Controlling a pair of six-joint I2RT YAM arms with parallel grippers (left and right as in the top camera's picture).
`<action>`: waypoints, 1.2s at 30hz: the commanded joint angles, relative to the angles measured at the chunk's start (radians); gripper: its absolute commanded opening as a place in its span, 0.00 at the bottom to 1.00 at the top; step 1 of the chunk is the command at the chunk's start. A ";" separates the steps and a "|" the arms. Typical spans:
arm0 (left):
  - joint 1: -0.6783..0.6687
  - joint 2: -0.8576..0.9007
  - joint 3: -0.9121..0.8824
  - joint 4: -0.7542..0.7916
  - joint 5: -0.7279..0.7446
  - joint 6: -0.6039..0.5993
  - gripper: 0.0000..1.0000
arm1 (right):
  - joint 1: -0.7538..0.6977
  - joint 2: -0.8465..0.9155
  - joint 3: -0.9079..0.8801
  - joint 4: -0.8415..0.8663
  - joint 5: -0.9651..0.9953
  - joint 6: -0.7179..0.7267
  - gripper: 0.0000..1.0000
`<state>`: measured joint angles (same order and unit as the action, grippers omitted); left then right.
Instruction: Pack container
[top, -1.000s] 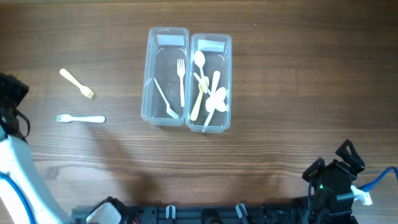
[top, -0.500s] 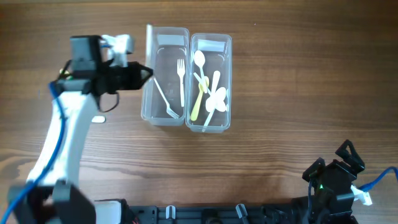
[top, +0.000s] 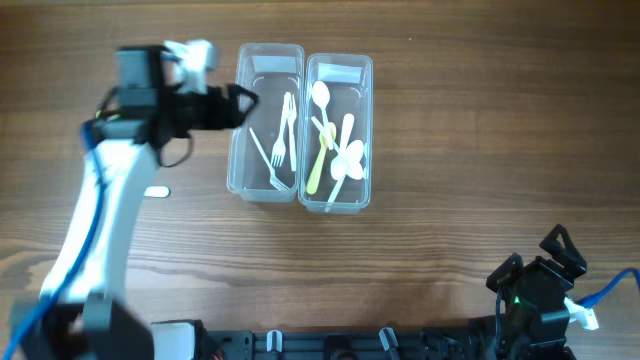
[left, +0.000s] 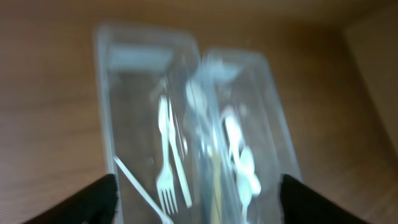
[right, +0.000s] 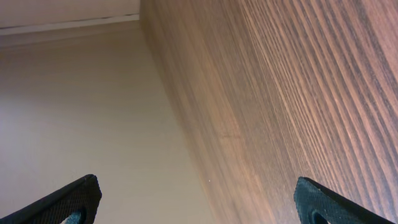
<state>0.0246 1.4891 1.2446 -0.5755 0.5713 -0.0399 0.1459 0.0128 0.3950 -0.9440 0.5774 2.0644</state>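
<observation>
Our left end effector (top: 243, 100) hangs open and empty at the clear fork container's (top: 270, 48) rim. Forks (top: 285, 125) lie inside, and two forks remain on the counter (top: 450, 200) beside it. The right end effector (top: 530, 262) is open, well apart.

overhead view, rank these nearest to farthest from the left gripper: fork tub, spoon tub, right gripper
1. fork tub, right beside it
2. spoon tub, next tub over
3. right gripper, far bottom-right corner
</observation>
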 joint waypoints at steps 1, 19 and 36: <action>0.096 -0.201 0.033 -0.024 0.022 -0.027 0.99 | 0.000 -0.008 0.004 0.000 0.017 0.008 1.00; 0.345 0.038 -0.109 -0.355 -0.603 -0.863 1.00 | 0.000 -0.008 0.004 0.000 0.017 0.008 1.00; 0.399 0.409 -0.174 -0.123 -0.661 -0.863 1.00 | 0.000 -0.008 0.004 0.000 0.017 0.007 1.00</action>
<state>0.4438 1.8904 1.1355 -0.7395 -0.1040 -0.8860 0.1459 0.0128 0.3950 -0.9432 0.5774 2.0644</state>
